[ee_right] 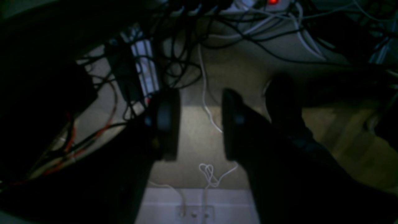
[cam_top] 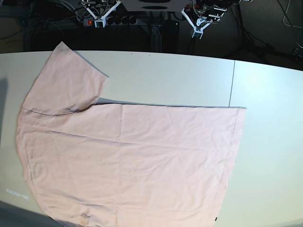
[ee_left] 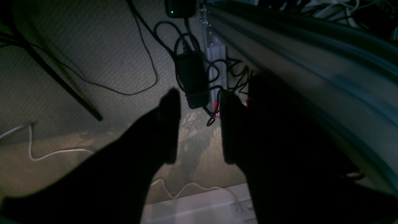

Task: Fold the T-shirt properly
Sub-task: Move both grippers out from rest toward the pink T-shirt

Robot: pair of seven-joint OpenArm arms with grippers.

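Pink cotton, the T-shirt (cam_top: 132, 161) lies spread flat and plain side up on the white counter (cam_top: 270, 142), no fold begun, while both arms hang off the counter with jaws apart and empty, so the next move calls for reaching an edge.

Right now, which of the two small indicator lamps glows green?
The green lamp sits on the dark box at the top of the left wrist view; the red lamp shows in the right wrist view.
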